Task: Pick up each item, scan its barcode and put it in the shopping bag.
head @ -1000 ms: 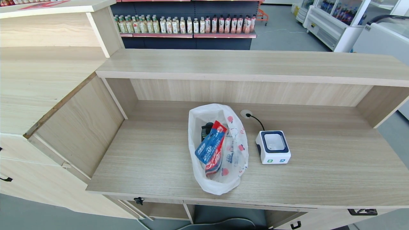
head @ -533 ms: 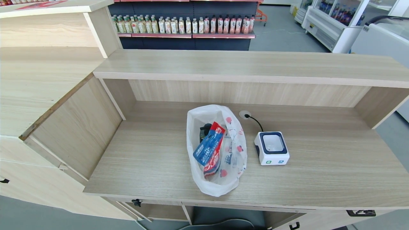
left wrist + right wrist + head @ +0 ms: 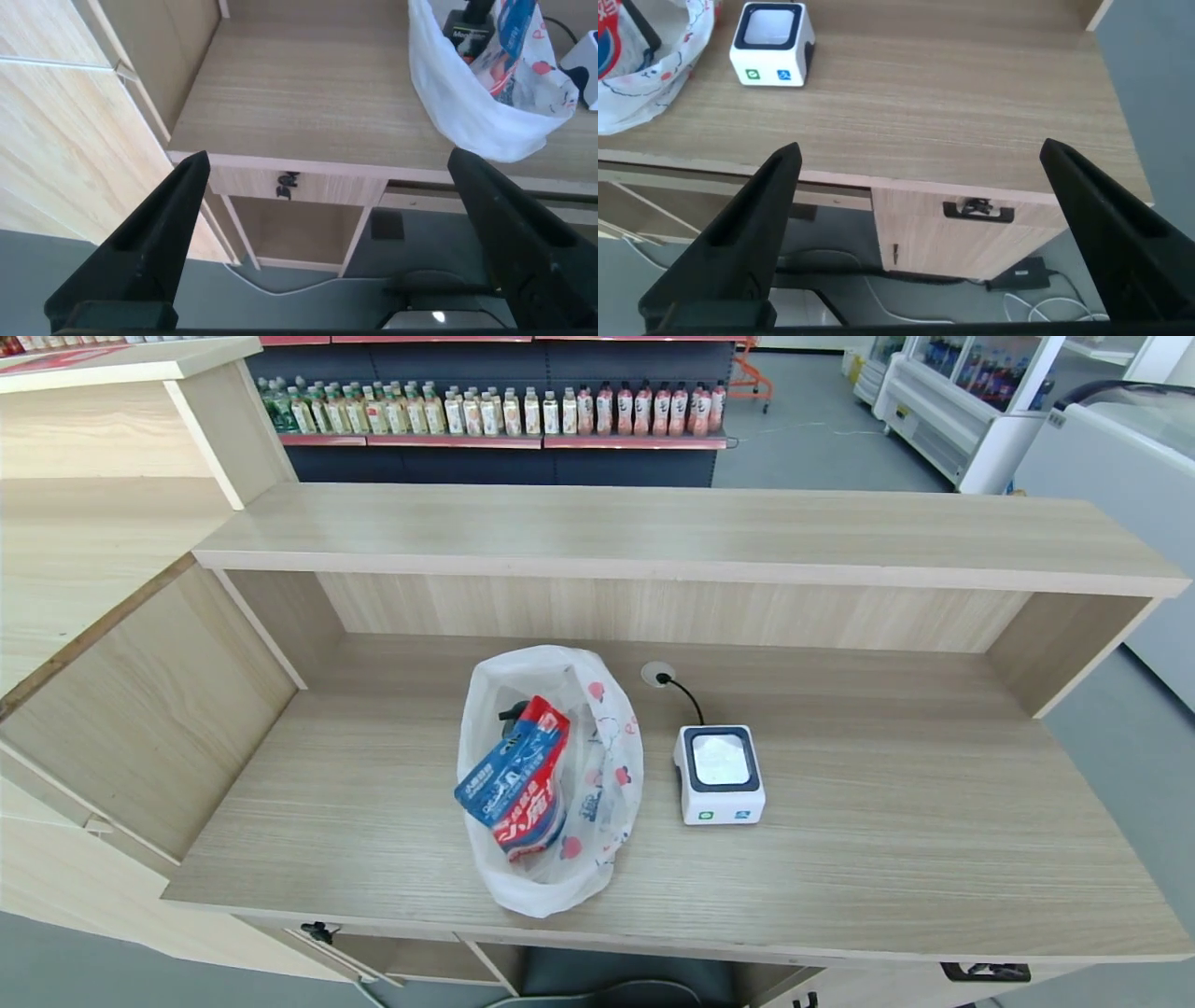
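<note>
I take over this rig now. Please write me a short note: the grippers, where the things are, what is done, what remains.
Left gripper: open, empty, before the light wooden counter, higher than its top. Right gripper: the same.
The white plastic shopping bag with red prints lies on the counter, left of the white box-shaped scanner.
Done: a blue-and-red pouch and a black item are in the bag.
Left: probably nothing; whether they were scanned cannot be seen.
</note>
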Motion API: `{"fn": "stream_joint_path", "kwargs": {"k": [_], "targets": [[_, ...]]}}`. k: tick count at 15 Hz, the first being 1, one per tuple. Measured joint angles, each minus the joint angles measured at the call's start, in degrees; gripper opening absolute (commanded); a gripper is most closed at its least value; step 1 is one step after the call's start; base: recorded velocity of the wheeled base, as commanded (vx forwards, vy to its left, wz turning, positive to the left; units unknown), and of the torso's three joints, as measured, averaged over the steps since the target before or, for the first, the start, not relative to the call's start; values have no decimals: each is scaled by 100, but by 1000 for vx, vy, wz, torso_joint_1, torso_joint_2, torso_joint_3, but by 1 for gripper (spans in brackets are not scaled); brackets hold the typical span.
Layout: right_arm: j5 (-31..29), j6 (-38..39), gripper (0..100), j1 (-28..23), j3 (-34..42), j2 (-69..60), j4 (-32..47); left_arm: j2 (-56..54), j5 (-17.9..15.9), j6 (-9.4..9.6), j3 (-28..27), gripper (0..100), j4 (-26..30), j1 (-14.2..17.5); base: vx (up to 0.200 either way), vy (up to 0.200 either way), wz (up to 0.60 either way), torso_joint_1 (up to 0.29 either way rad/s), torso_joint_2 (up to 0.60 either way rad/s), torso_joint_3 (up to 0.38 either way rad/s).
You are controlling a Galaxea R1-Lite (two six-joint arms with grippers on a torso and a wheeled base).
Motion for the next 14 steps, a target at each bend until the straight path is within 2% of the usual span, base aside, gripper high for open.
{"fn": "stream_joint_path", "kwargs": {"k": [1,7,14], "targets": [[-5,1,100,0,0,0,-2,0,-2,-2,0,100,-5,0,0,0,0,0,0,0],[0,-13,100,0,0,2,2,99,-4,30,0,100,1,-11,200,0,0,6,5,2],[4,-76,100,0,0,7,2,11,2,6,0,100,-2,0,0,0,0,0,0,0]]}}
